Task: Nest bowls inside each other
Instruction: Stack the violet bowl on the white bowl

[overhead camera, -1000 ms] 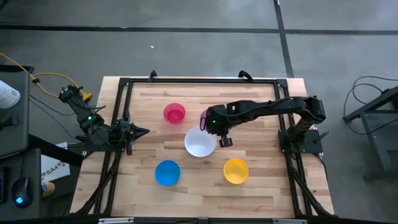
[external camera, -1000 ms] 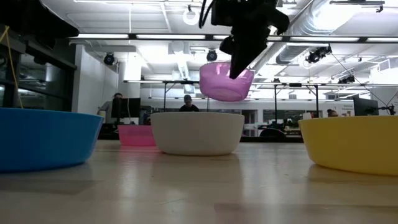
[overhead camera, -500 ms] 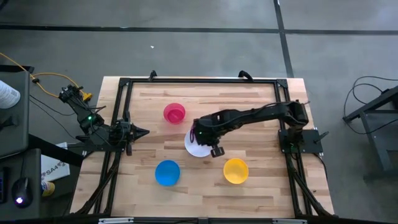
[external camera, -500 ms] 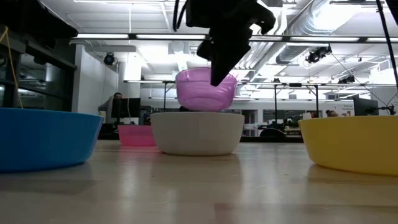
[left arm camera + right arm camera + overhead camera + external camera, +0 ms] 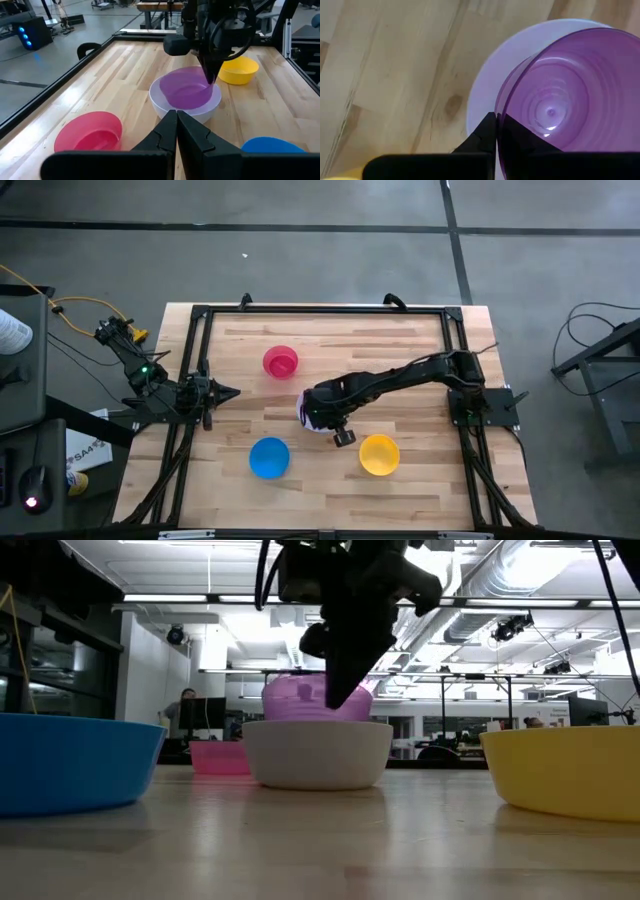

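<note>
The right gripper is pinching the purple bowl by its thin rim, holding it partly inside the white bowl mid-surface. Light, stiff and slippery-looking, it is probably best gripped at the rim. The left gripper, fingers together, is waiting at the left edge.

One camera hangs overhead, looking straight down on the whole counter; another sits at counter height, facing level into the room. Both wrist cameras look past their own fingers, sharing the white bowl holding the purple bowl; the right one is far nearer.
</note>
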Motion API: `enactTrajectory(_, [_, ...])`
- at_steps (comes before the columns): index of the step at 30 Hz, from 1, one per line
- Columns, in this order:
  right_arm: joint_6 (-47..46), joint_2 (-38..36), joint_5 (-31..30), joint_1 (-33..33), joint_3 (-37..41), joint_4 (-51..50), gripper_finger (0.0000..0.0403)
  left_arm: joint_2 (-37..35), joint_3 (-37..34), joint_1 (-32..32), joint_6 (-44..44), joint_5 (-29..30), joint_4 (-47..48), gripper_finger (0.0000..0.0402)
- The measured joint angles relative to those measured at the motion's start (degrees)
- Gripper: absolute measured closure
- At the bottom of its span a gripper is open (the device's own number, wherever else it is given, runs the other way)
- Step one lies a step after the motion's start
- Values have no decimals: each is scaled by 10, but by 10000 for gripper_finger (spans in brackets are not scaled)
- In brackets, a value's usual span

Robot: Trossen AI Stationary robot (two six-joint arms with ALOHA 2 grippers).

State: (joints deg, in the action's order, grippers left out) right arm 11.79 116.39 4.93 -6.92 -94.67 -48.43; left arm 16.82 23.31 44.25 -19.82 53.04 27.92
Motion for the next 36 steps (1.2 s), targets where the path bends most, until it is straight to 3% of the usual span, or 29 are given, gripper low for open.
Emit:
enactTrajectory(11, [-5, 4, -19, 9, 0, 13, 399, 0, 0, 0, -1, -12, 6, 390])
enactTrajectory(36, [-34, 32, 1, 13, 1, 15, 397, 0, 0, 0, -1, -15, 10, 390])
